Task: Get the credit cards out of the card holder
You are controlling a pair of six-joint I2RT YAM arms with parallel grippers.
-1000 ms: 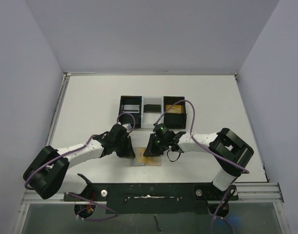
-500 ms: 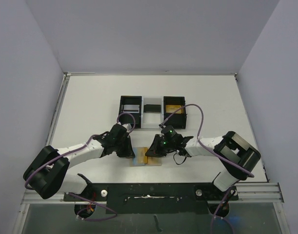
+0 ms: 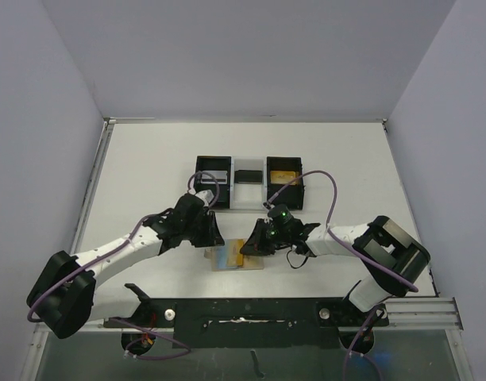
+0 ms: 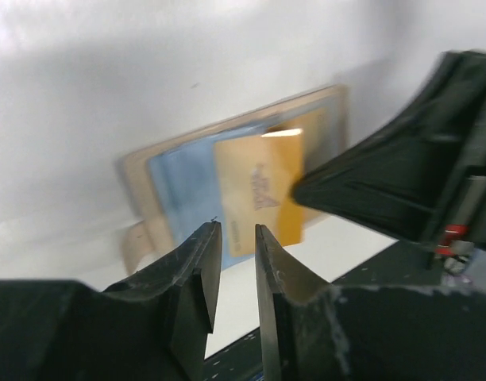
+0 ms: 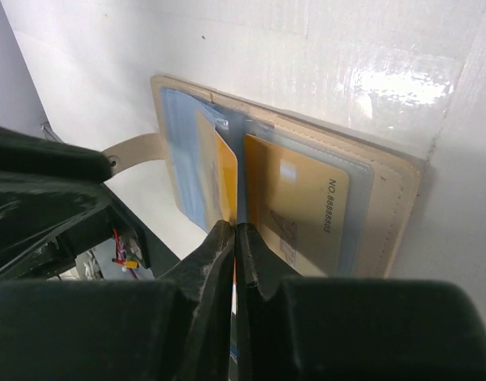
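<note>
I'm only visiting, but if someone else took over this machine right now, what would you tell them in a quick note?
Left gripper: slightly open, empty, just short of the card holder.
Right gripper: shut, tips at the holder's middle fold; unclear whether it pinches a card.
The card holder lies open flat on the table, credit cards in its sleeves.
Done: holder opened. Left: pull the cards out.

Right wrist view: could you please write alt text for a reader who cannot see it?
The right pincer, shut, pinches the near edge of an orange card in an open tan card holder on a white table. A second orange card lies to its right, a blue-grey card to its left.
</note>
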